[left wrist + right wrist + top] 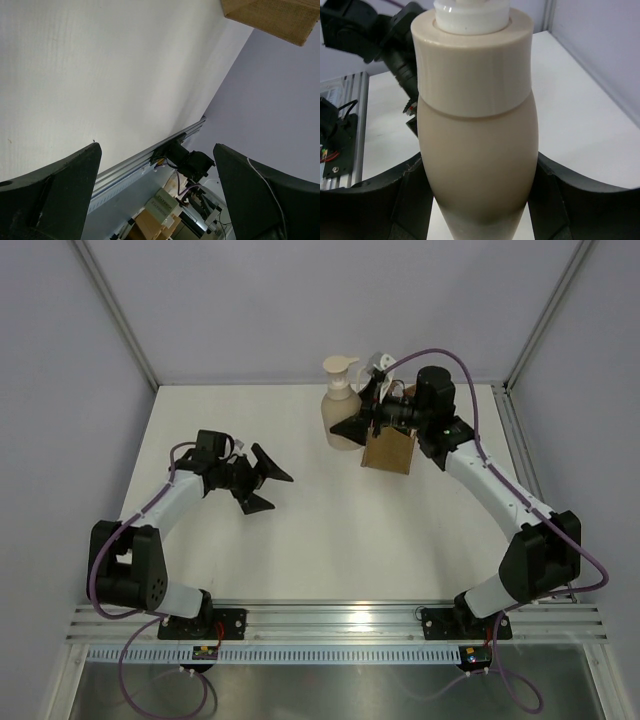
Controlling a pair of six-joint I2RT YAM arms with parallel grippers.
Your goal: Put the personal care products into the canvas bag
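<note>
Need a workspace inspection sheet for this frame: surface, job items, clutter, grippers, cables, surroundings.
Surface: white table, no spills or marks seen.
Job's things: beige pump bottle upright at the far side, just left of the canvas bag, which also stands upright. No other care products are visible, and the right arm hides the bag's inside.
Clutter: nothing seen.
Grippers: left gripper open and empty, clear of both items. Right gripper has a finger on each side of the bottle; firm grip not confirmable.
Cables: purple cables run along both arms, and one loops above the bag. No snag seen.
Surroundings: plain walls, aluminium rail at the near edge.
</note>
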